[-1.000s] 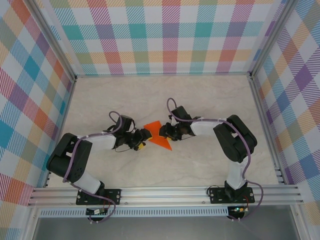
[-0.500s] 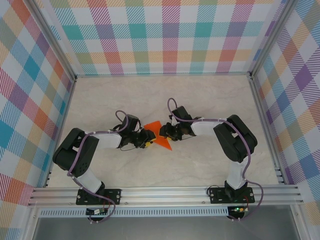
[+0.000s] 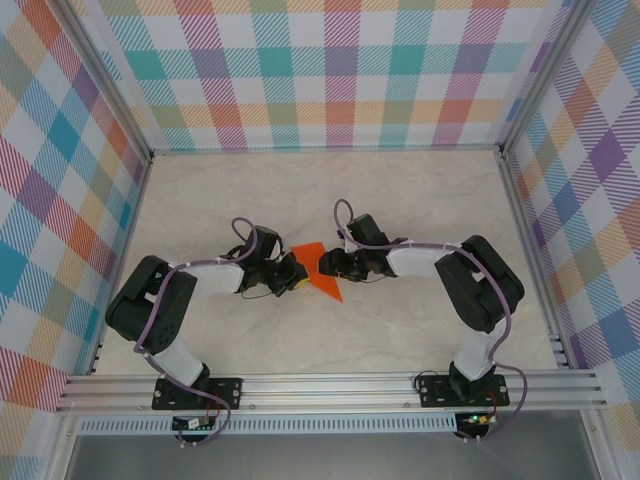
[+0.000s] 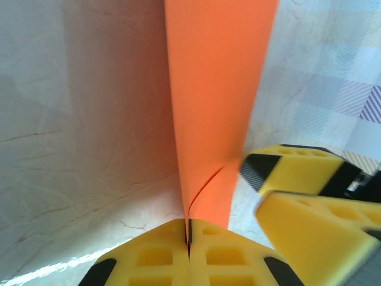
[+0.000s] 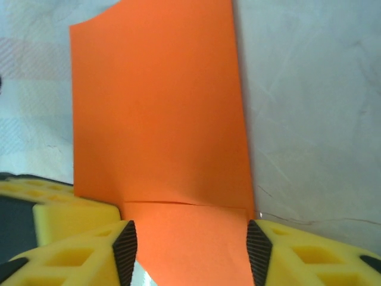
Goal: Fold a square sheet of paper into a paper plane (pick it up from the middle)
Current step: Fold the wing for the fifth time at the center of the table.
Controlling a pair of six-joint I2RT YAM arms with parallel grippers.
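The orange sheet of paper (image 3: pixel 314 262) is folded into layers with a sharp tip pointing toward the near edge, and sits mid-table between both arms. My left gripper (image 3: pixel 296 273) is shut on the paper's (image 4: pixel 217 89) left edge, pads pressed together (image 4: pixel 189 237) with the sheet pinched upright between them. From the right, my right gripper (image 3: pixel 326 265) is open. The paper (image 5: pixel 161 119) lies flat between its spread fingers (image 5: pixel 191 250), a fold line crossing just ahead of them. In the left wrist view, the right gripper's yellow fingers (image 4: pixel 297 173) are just beside the paper.
The beige marble tabletop (image 3: pixel 400 200) has free room behind and to both sides. Checked walls (image 3: pixel 330 70) close it in at the back and sides, and an aluminium rail (image 3: pixel 330 385) with the arm bases runs along the near edge.
My left gripper has moved right to the paper and shut on its edge. My right gripper's jaws have spread wider around the paper, which has barely shifted.
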